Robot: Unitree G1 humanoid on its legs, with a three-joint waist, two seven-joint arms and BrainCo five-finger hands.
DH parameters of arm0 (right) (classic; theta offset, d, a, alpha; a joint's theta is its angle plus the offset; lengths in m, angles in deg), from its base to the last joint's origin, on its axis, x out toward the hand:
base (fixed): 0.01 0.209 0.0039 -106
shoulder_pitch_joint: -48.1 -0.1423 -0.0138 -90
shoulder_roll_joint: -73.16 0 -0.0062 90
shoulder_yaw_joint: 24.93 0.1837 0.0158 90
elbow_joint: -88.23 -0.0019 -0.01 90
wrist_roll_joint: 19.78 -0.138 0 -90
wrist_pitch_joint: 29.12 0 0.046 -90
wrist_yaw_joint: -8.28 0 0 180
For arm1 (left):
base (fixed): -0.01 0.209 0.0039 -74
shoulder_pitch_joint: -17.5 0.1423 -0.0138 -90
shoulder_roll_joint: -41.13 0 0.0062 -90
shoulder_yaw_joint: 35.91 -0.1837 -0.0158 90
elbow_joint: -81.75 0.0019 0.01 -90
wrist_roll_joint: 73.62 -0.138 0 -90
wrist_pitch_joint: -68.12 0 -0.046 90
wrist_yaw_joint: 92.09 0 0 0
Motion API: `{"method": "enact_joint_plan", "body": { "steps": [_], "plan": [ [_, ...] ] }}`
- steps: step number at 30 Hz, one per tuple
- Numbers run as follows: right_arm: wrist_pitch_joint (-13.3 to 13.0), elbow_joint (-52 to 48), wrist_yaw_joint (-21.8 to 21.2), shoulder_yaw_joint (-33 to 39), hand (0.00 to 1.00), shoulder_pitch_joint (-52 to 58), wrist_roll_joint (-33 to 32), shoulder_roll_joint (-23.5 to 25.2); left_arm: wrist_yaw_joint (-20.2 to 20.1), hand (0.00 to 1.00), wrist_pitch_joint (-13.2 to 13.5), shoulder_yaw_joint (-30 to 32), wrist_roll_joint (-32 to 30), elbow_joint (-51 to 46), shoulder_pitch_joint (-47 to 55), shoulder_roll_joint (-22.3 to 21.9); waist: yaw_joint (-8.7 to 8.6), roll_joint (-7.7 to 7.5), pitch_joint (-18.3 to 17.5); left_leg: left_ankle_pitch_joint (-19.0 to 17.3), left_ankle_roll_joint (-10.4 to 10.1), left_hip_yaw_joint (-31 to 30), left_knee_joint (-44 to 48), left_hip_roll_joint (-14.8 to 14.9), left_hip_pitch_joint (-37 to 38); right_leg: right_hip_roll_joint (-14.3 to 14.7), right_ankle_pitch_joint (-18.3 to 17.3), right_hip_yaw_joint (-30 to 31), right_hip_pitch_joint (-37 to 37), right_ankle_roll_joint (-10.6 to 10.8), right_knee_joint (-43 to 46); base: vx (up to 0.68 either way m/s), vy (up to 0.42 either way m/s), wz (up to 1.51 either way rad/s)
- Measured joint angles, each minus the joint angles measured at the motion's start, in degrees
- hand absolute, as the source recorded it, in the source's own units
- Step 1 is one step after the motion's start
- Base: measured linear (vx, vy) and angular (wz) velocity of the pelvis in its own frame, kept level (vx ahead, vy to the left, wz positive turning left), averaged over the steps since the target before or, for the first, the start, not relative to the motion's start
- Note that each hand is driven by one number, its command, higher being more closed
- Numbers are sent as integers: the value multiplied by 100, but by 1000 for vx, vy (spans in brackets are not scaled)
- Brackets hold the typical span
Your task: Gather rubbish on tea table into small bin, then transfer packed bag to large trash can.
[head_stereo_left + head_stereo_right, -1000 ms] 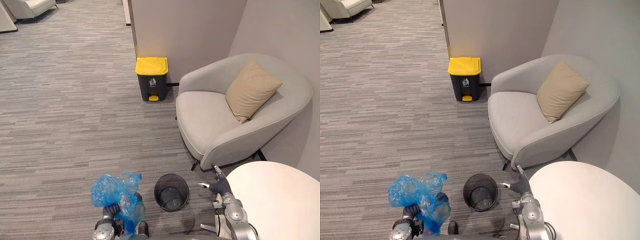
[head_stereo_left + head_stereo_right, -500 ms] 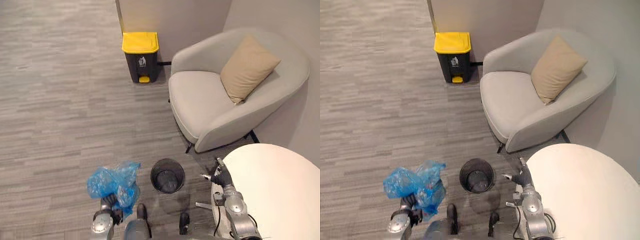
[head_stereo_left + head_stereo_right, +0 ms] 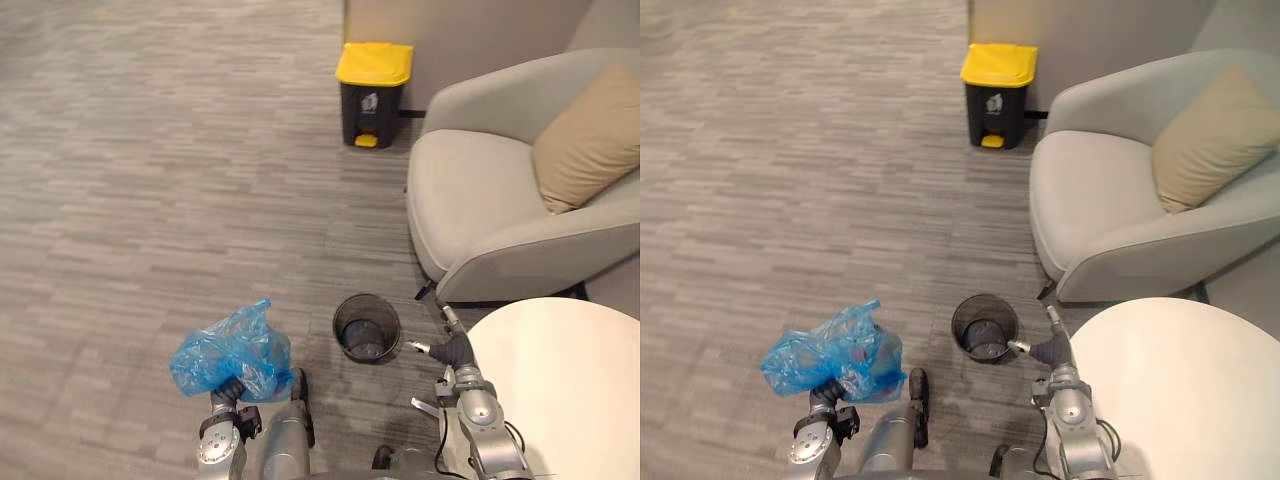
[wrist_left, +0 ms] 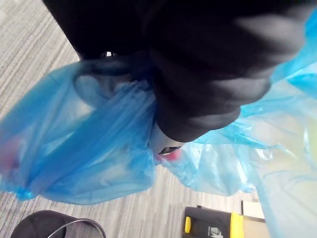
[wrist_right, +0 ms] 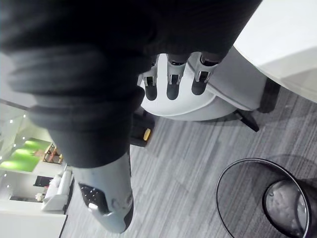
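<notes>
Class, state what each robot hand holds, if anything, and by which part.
The left hand grips the blue plastic bag by its bunched, gathered plastic; the right hand holds nothing.

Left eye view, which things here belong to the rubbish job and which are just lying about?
Job: blue bag, gripped by the left hand; small bin on the floor; large trash can, yellow-lidded, by the wall; tea table; right hand, open.
Just there: armchair; cushion on it.
</notes>
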Motion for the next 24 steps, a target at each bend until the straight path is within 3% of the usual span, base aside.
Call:
{"method": "enact_joint_plan", "body": {
  "steps": [2,3,4,5,6,13,19,24],
  "plan": [
    [-11,-181,91,92,0,50,-98,-4,-5,100,0,-128,-1,-121,17,82,-37,161,-76,-234,63,146,85,-34,134,18,-33,-167,-57,29,251,-123,76,68],
    [-2,-122,85,218,0,48,-108,60,-4,100,8,-211,0,-204,-49,195,-45,28,-140,-34,-124,-30,-521,-334,227,-72,-189,-180,-117,69,164,-139,71,110],
    [-4,-18,81,273,0,48,-108,153,-3,100,-2,-247,0,-196,-132,254,-115,-114,-180,229,-84,-157,-1054,-532,375,-273,-107,-315,-139,27,26,-100,36,111],
    [-5,136,83,317,0,47,-111,273,0,100,21,-284,-1,-230,-142,312,-147,-208,-172,53,74,83,-920,-547,467,-367,36,-509,-81,134,-164,-27,50,86],
    [-2,291,81,320,0,-71,-124,282,-1,100,31,-289,-2,-100,-103,371,-162,-161,-170,-221,-114,133,-928,-497,706,-329,145,-535,32,246,-256,0,30,52],
    [92,1501,73,477,0,-308,-144,353,-15,100,-55,-301,-58,928,-259,581,-178,-164,-167,277,19,212,-1822,-763,1187,-267,682,-286,289,416,-955,-62,82,-7],
    [193,1757,71,566,0,-310,-161,339,-23,100,-79,-300,-61,1097,-257,711,-182,-171,-175,433,33,192,-2095,-807,1235,-256,766,-294,272,437,-1078,-4,6,0],
    [202,1763,69,565,0,-393,-162,337,-20,100,-80,-284,-59,1093,-257,733,-178,-189,-175,360,67,161,-1922,-847,1051,-266,724,-301,168,498,-1069,23,10,1]
  ]
}}
